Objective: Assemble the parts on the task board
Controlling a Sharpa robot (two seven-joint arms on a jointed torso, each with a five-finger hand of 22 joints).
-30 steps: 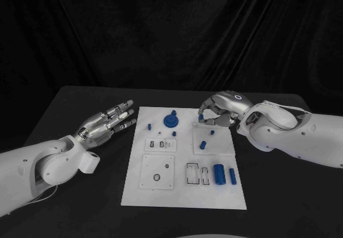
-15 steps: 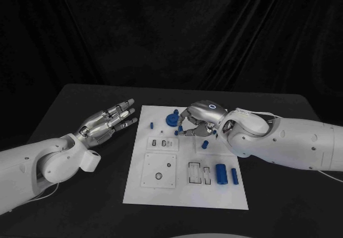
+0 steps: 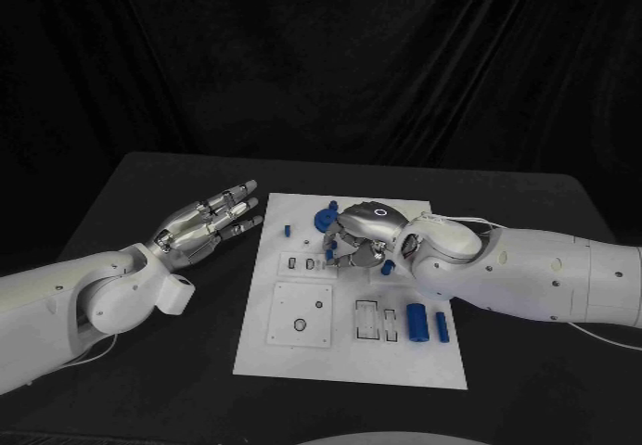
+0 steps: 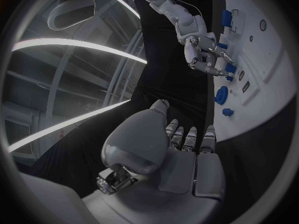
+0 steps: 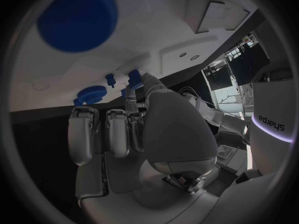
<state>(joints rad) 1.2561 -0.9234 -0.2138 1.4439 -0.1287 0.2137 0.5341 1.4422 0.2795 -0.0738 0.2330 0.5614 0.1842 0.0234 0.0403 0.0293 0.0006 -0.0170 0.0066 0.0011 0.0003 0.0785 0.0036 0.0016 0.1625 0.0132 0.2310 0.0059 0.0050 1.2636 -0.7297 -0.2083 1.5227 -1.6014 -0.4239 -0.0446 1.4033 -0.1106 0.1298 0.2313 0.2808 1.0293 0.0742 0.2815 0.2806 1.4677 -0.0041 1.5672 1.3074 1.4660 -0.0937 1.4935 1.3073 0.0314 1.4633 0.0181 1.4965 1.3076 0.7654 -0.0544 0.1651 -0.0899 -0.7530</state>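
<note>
The right silver hand [image 3: 356, 237] curls over the white task board [image 3: 301, 357], seemingly pinching a small blue peg [image 5: 134, 77]; the left silver hand [image 3: 203, 228] hovers flat, fingers spread, empty.

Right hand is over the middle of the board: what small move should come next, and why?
Probably lower the right hand a little toward the slots beneath it: it hovers over the board with a small blue part at its fingertips, seemingly not seated. The left hand is open off the board.

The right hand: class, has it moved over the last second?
Yes. The right hand has travelled across the task board toward the left hand's side, close to the round blue part.
</note>
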